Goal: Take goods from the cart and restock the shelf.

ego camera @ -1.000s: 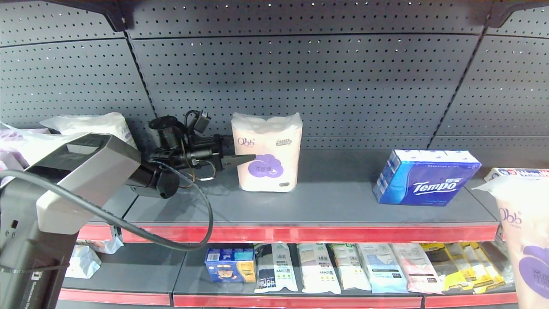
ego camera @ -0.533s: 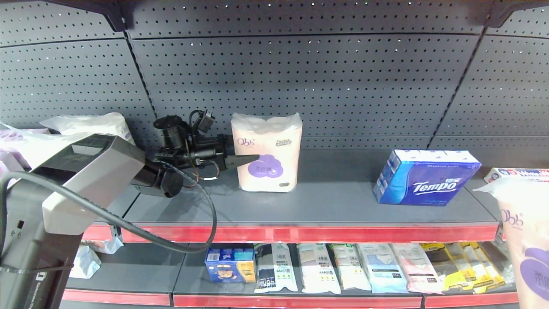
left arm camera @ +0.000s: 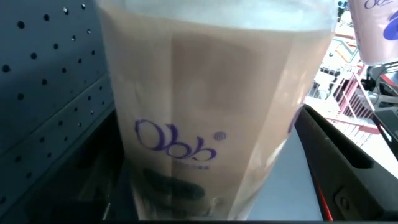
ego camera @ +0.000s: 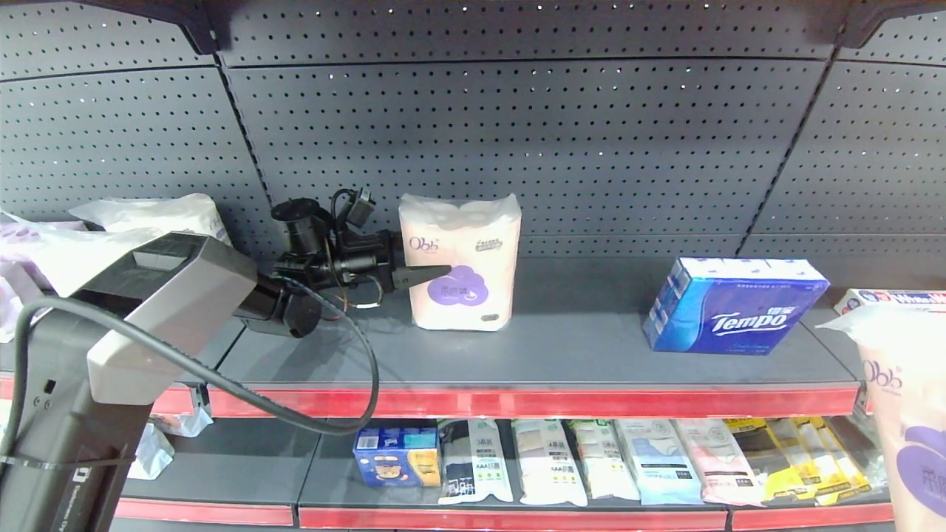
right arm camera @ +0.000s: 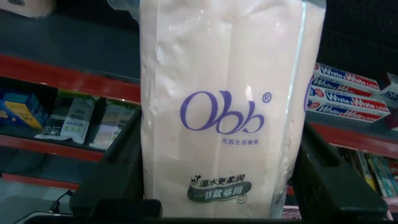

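Blue tissue box point(ego camera: 735, 304); row of flat packets point(ego camera: 591, 459) below; pegboard point(ego camera: 517, 148) behind.

The right gripper point(right arm camera: 221, 134) seemingly clamps an upright tissue pack point(right arm camera: 224, 74).

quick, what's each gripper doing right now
left gripper: open, fingers either side of the shelf pack
right gripper: shut on a second pack
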{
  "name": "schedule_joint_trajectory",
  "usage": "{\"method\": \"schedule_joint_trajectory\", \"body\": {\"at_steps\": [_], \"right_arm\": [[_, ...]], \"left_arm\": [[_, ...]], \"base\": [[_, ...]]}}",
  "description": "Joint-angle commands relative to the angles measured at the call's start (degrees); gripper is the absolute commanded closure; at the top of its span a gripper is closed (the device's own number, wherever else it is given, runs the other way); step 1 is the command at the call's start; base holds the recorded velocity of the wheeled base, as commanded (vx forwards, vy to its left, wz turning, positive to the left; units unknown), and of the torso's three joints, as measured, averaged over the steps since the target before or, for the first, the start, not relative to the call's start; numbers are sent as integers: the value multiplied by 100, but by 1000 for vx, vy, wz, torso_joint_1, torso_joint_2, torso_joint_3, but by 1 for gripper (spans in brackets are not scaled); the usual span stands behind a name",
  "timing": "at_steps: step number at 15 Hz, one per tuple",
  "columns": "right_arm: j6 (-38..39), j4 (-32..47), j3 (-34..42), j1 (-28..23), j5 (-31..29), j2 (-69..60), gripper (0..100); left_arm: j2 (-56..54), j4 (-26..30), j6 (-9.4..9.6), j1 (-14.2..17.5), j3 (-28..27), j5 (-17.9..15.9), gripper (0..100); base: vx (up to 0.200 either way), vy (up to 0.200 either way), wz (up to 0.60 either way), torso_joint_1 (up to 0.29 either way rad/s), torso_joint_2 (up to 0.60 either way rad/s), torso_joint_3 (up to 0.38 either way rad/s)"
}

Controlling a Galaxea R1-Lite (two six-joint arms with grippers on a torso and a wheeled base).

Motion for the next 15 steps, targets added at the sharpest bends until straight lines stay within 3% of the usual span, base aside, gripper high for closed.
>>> {"method": "schedule_joint_trajectory", "body": {"at_steps": [1, 11, 14, 15], "right_arm": [[-5, 0, 0, 3, 4, 6, 100], [-5, 0, 9, 3, 4, 67, 100], [-5, -9, 44, 3, 4, 58, 100], [-5, -9, 44, 3, 4, 58, 100]], "left_arm": [[76, 0, -1, -1, -74, 0, 100], [6, -35, -10, -1, 119, -97, 100], [-108, -44, -256, -1, 128, -97, 100], [-108, -44, -256, -1, 128, -97, 100]], "base": [[0, 0, 0, 0, 0, 0], [0, 0, 0, 0, 0, 0], [0, 0, 0, 0, 0, 0], [0, 0, 0, 0, 0, 0]]}}
